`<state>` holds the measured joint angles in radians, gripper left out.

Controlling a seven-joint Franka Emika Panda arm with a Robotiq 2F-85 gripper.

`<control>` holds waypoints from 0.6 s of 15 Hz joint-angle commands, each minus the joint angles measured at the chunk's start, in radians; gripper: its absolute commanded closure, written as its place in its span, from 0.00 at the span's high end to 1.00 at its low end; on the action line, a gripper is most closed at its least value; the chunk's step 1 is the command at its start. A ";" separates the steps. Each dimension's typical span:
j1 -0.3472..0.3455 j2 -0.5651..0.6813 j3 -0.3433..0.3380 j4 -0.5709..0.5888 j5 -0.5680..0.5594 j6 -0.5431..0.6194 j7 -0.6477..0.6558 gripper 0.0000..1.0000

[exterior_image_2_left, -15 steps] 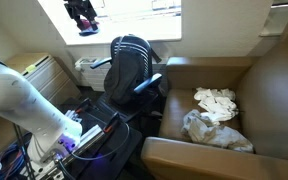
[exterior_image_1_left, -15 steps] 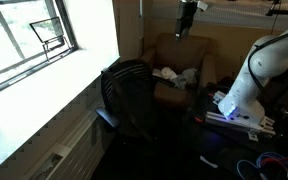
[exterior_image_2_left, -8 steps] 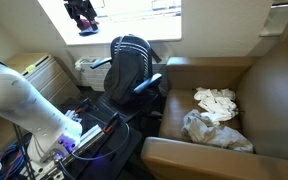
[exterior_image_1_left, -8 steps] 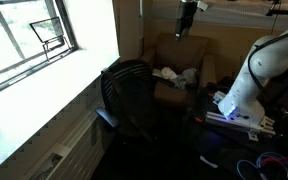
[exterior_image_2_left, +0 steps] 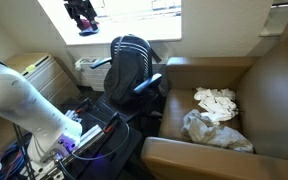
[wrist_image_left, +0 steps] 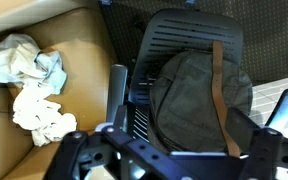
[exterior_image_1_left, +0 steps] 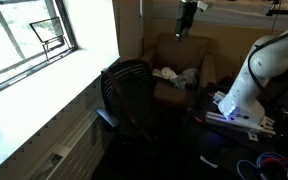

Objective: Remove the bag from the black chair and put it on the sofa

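Note:
An olive-green bag (wrist_image_left: 189, 95) with a brown strap lies on the seat of the black chair (wrist_image_left: 189, 35), seen from above in the wrist view. The chair shows in both exterior views (exterior_image_1_left: 127, 90) (exterior_image_2_left: 132, 62), in one of which its mesh back hides the bag. The brown sofa (exterior_image_2_left: 259, 85) (exterior_image_1_left: 179, 50) (wrist_image_left: 79, 45) stands right beside the chair. My gripper (wrist_image_left: 169, 160) is open and empty, with its fingers spread wide. It hangs high above the chair and sofa (exterior_image_1_left: 184, 20) (exterior_image_2_left: 82, 15), well clear of the bag.
Crumpled white cloths (exterior_image_2_left: 216, 100) (wrist_image_left: 42, 110) and a pale crinkled bundle (exterior_image_2_left: 212, 130) (wrist_image_left: 24, 58) lie on the sofa seat. The white robot arm and its base (exterior_image_1_left: 246, 85) (exterior_image_2_left: 24, 100) stand beside the chair. A bright window (exterior_image_1_left: 34, 35) and sill run along the wall.

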<state>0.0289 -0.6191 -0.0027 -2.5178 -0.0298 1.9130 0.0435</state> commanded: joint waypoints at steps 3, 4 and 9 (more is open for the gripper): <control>-0.010 0.000 0.008 0.002 0.005 -0.002 -0.005 1.00; -0.010 0.000 0.008 0.002 0.005 -0.002 -0.005 1.00; 0.012 0.174 -0.017 0.015 -0.011 0.056 -0.109 1.00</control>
<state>0.0288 -0.6056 -0.0027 -2.5303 -0.0402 1.8909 0.0281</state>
